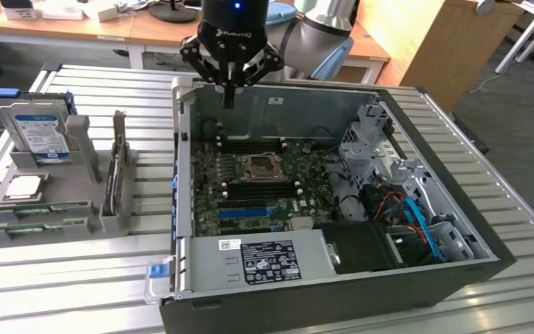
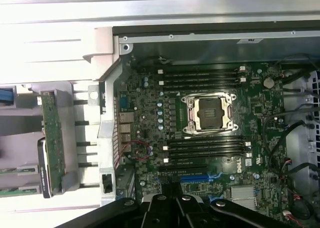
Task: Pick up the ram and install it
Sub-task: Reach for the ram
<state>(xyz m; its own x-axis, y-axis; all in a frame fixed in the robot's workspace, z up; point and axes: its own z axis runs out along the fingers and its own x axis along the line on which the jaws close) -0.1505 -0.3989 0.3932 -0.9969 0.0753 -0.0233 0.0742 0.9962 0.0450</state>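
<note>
- Gripper [image 1: 230, 101]: fingers clenched fully together, grasping nothing.
- Location: upper centre of the exterior frame, over the far edge of the case [image 1: 277, 306].

Two ram sticks [image 1: 39, 207] [image 1: 30, 227], one hard drive [image 1: 35, 131], one processor [image 1: 26, 186].

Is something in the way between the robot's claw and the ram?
Yes. The gripper hangs above the case; the ram sticks lie in the grey tray. The case's side wall and an upright board stand between them.
</note>
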